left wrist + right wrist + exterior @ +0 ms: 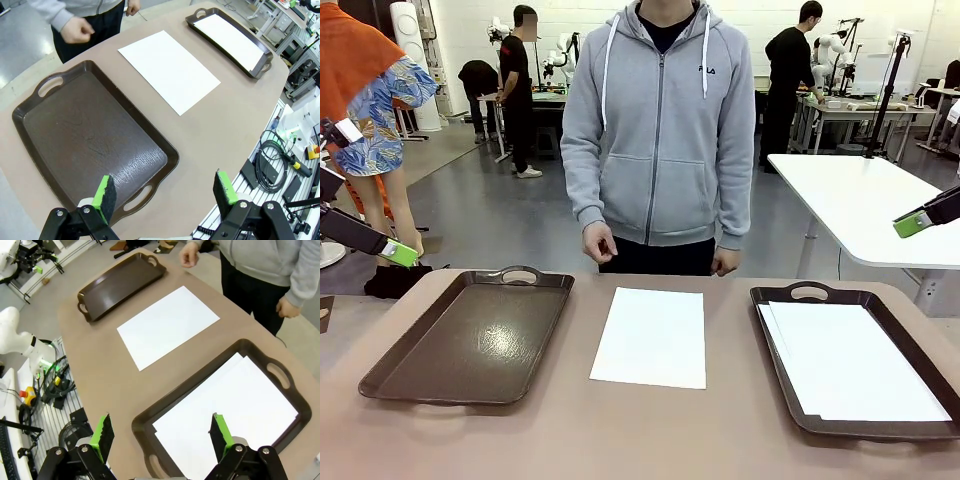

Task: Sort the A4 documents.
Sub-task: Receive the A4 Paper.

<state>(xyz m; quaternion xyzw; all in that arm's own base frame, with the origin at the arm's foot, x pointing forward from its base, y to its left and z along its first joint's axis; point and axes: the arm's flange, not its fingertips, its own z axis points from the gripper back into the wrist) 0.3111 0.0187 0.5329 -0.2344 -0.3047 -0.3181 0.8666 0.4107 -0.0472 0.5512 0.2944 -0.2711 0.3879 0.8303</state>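
Observation:
One white A4 document (651, 336) lies flat on the table between two dark brown trays; it also shows as the sheet (169, 69) and the sheet (167, 325) in the wrist views. More A4 documents (850, 358) lie stacked in the right tray (790, 390), seen again as the stack (232, 415). The left tray (475, 335) holds nothing. My left gripper (165, 192) hovers open above the left tray's near edge. My right gripper (162, 432) hangs open over the right tray's near corner. In the front view, a green-padded left fingertip (400, 252) and right fingertip (912, 224) sit raised at the sides.
A person in a grey hoodie (660, 130) stands at the far edge, both hands (599, 243) loosely closed just beyond the table. A white table (865, 200) stands behind at right. Cables and equipment (280, 160) lie beside the table's near side.

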